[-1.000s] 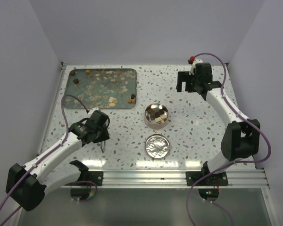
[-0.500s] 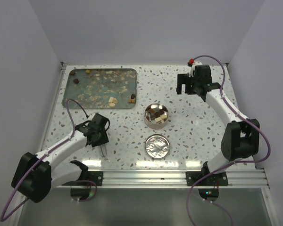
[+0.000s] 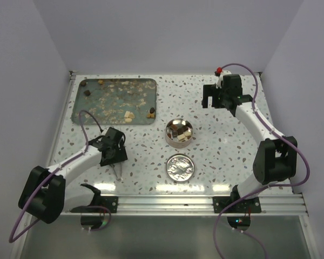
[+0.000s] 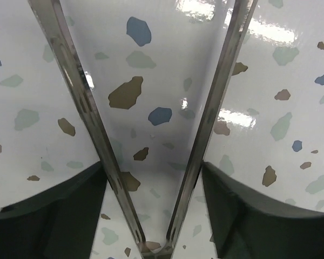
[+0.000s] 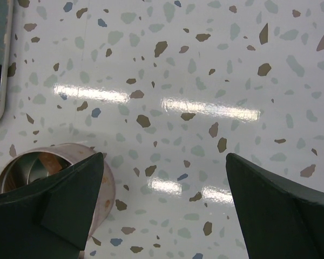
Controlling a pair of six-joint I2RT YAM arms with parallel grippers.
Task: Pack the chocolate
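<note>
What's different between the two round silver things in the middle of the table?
The tin is deep and holds dark and pale chocolate; the lid is shallow, with no chocolate on it. The tin sits farther back; the lid lies in front of it. Both are round, shiny metal and about equally wide.

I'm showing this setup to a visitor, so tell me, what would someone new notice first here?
Probably the round tin in the middle of the table, part-filled with dark and pale chocolate, with a shiny lid lying on its near side. Next, the crumb-smeared tray at the far left, and the metal tweezers splayed open between the left fingers.
</note>
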